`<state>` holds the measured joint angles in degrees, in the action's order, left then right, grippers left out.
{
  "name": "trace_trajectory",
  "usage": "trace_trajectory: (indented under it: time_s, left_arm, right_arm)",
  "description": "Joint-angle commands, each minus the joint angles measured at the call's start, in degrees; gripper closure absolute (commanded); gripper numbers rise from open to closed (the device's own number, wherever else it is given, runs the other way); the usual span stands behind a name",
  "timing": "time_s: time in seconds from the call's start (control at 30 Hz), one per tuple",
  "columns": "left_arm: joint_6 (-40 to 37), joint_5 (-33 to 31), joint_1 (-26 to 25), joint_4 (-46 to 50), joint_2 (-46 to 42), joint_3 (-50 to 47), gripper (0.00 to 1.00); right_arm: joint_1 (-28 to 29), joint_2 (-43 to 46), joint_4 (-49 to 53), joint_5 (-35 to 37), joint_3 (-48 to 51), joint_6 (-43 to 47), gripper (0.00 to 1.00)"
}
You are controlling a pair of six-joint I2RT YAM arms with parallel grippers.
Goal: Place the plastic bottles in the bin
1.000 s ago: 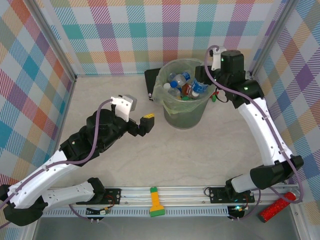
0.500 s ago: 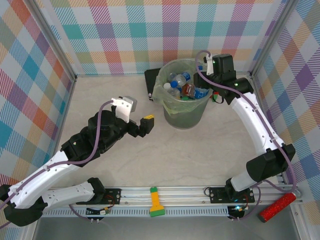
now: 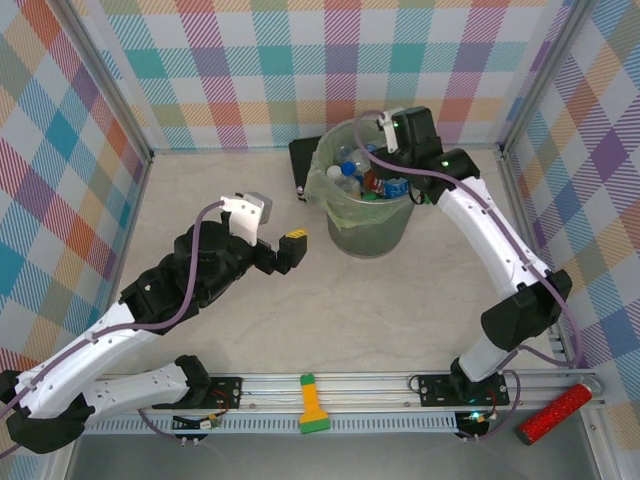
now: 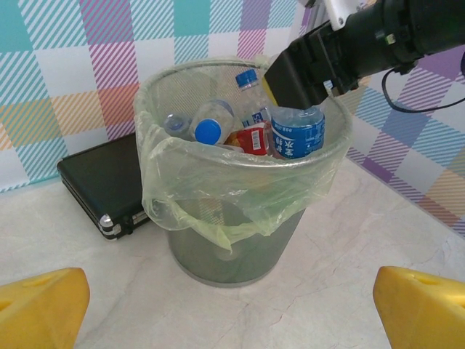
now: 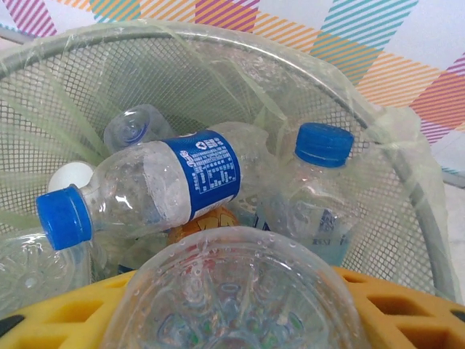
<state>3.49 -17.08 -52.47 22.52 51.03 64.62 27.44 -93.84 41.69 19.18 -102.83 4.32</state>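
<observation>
Item one, on the left: the left gripper (image 4: pixel 231 314), yellow fingers spread wide with nothing between them, hanging over bare table and facing the bin from its near-left side.

Item two, at the near edge, on the rail: a yellow-and-green block (image 3: pixel 312 404), lying flat between the two arm bases.

Item three, far centre: a flat black case (image 4: pixel 102 183), lying just behind and to the left of the bin; we cannot tell if the two touch.

Item four: the bin (image 4: pixel 234 249), a round mesh bucket standing upright at the far middle of the table, its thin greenish liner folded over the rim. Inside we count several plastic bottles (image 5: pixel 163 182) piled on their sides and at angles – clear bodies, blue caps, blue labels, one red label.

Item five: the right gripper (image 5: pixel 240 329), closed around a clear blue-labelled bottle (image 4: pixel 298 133) – held over the right side of the bin's mouth, above the pile.

Item six, near right corner: a red glittery cylinder (image 3: pixel 555 412), well apart from the bin.
</observation>
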Motion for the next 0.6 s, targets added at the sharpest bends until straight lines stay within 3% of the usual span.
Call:
trace_trajectory:
  time_s: [0.0, 0.23, 0.3, 0.37, 0.43, 0.57]
  left_arm:
    - [0.5, -0.9, -0.1, 0.6, -1.4, -0.6, 0.01]
    - [0.8, -0.9, -0.1, 1.0, -1.5, -0.8, 0.01]
    - [0.8, -0.9, -0.1, 1.2, -1.7, -0.8, 0.0]
    - [0.8, -1.0, -0.1, 1.4, -2.0, -0.8, 0.0]
    - [0.8, -1.1, -0.1, 1.5, -2.4, -0.8, 0.0]
    - [0.7, -1.5, -0.1, 1.6, -2.9, -1.1, 0.0]
  right_arm:
    - [1.4, -4.1, 2.3, 3.2, -0.9, 3.5, 0.45]
    - [1.9, -7.1, 3.5, 5.5, -4.5, 3.3, 0.42]
    - [1.9, -7.3, 3.6, 6.2, -5.7, 3.1, 0.32]
    - [1.4, -7.6, 3.7, 6.4, -7.0, 3.2, 0.28]
    - [1.1, -7.4, 3.8, 7.1, -8.4, 3.2, 0.15]
    - [1.1, -5.6, 4.2, 5.1, -10.0, 1.9, 0.09]
